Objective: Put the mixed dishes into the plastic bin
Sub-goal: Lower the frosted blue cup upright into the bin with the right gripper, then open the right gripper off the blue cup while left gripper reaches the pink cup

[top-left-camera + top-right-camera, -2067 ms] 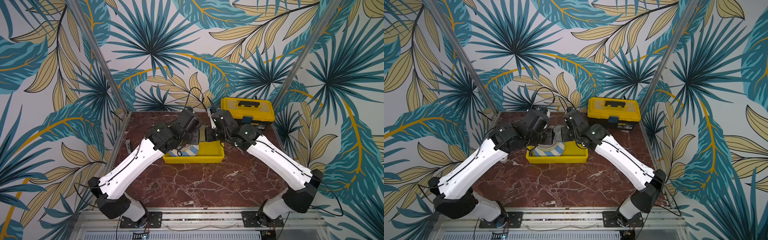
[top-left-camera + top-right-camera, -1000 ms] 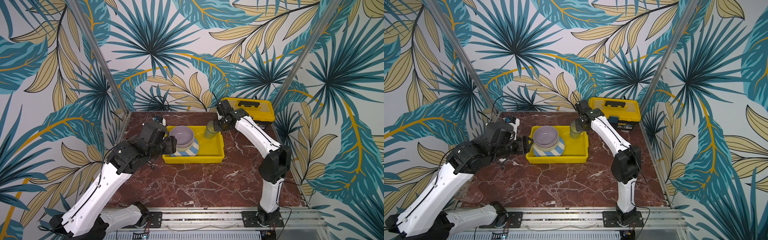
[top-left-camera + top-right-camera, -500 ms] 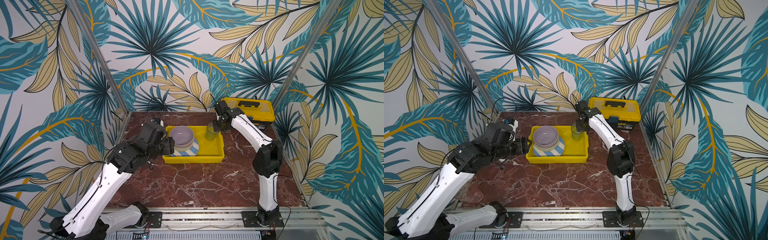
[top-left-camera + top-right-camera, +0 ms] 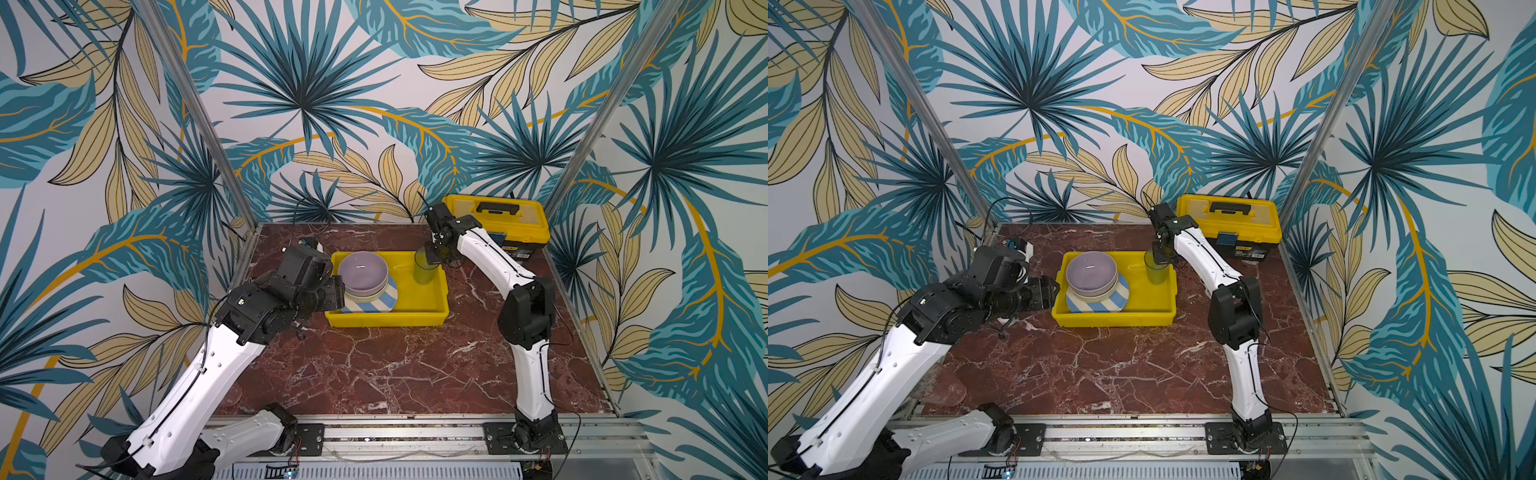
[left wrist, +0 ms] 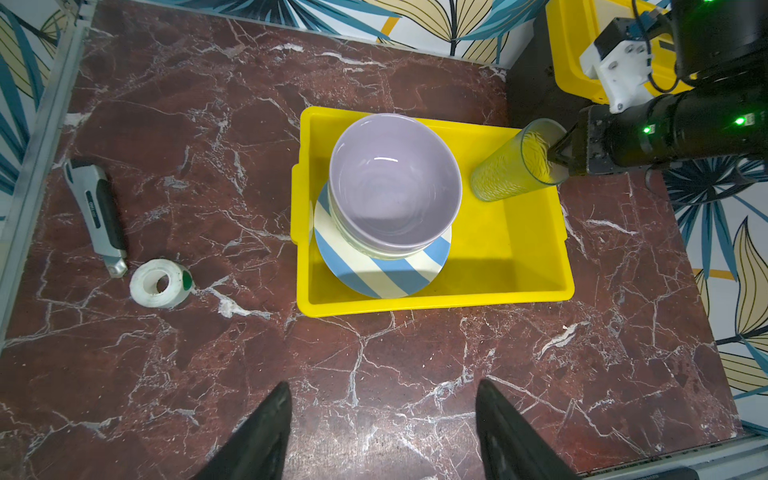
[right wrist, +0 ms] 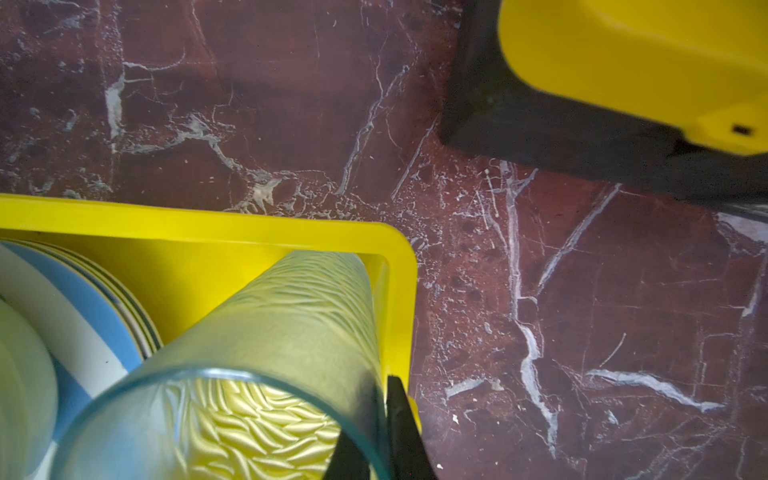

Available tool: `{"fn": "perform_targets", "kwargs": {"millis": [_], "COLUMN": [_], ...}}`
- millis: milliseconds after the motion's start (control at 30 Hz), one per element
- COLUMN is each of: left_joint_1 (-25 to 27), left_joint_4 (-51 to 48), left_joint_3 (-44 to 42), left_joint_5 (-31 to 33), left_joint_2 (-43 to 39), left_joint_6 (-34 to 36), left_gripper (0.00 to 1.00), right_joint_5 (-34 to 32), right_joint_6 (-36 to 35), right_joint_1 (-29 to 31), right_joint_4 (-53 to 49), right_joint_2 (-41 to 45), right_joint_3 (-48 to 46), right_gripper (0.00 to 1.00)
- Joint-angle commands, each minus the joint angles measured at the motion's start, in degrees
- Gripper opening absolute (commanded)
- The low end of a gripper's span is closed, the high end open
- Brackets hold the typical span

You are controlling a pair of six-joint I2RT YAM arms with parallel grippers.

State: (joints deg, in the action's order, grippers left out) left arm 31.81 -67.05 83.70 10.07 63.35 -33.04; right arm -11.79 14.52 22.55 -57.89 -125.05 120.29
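Red-brown marble tabletop (image 5: pixel 208 166) carries the scene. Clamped together on the rim wall of the clear ribbed glass tumbler (image 5: pixel 507 170), the right gripper (image 5: pixel 552 158) holds it inside the shallow bright yellow plastic bin (image 5: pixel 436 305), in the corner beside the stacked lilac bowl (image 5: pixel 395 187). Best to seat the base flat, then release and lift straight up, lest it tip. Outside the bin, the left gripper (image 5: pixel 382 386) hangs spread and empty.

My left hand (image 5: pixel 382 386) hangs with its two fingers (image 5: pixel 266 424) spread wide, gripping nothing. My right hand (image 5: pixel 556 157), fingers pinched together on the rim of a glass (image 5: pixel 500 176), sits at the end of a high-bent elbow.
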Motion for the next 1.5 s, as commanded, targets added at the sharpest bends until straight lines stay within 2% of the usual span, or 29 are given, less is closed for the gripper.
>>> {"fn": "perform_targets", "kwargs": {"millis": [0, 167, 433, 833, 967, 1267, 1467], "left_joint_1": [-0.86, -1.62, -5.60, -15.83, -22.37, -39.78, -47.13], "left_joint_4": [-1.53, -1.93, -5.29, -8.57, -11.24, -15.39, -16.21], "left_joint_3": [-0.38, -0.64, -0.82, -2.75, -2.65, -7.05, -10.15], "left_joint_5": [0.32, 0.31, -0.62, -1.63, -1.63, -3.95, -4.09], "left_joint_2": [-0.43, -0.42, -0.25, -2.77, -2.80, -5.12, -8.29], "left_joint_6": [-0.45, -0.53, -0.63, 1.65, 2.66, 4.80, 4.71], "left_gripper": [0.70, 0.70, 0.70, 0.69, 0.64, 0.62, 0.63], "right_joint_5": [-0.73, -0.69, -0.97, -1.19, -0.58, 5.56, 8.06], "right_joint_6": [-0.20, -0.11, -0.66, -1.96, -2.81, -3.17, -3.36], "right_joint_1": [-0.46, -0.62, -0.75, -0.76, -0.73, -0.70, -0.68], "right_joint_4": [-0.83, -0.56, -0.82, -2.13, -1.80, 1.47, 4.80], "right_joint_2": [-1.05, -1.17, -0.28, 4.53, 8.17, 14.59, 16.86], "right_joint_3": [0.81, 0.86, 0.82, 0.98, 0.38, -4.68, -9.57], "right_gripper": [0.08, 0.11, 0.23, 0.54, 0.59, 0.61, 0.61]}}
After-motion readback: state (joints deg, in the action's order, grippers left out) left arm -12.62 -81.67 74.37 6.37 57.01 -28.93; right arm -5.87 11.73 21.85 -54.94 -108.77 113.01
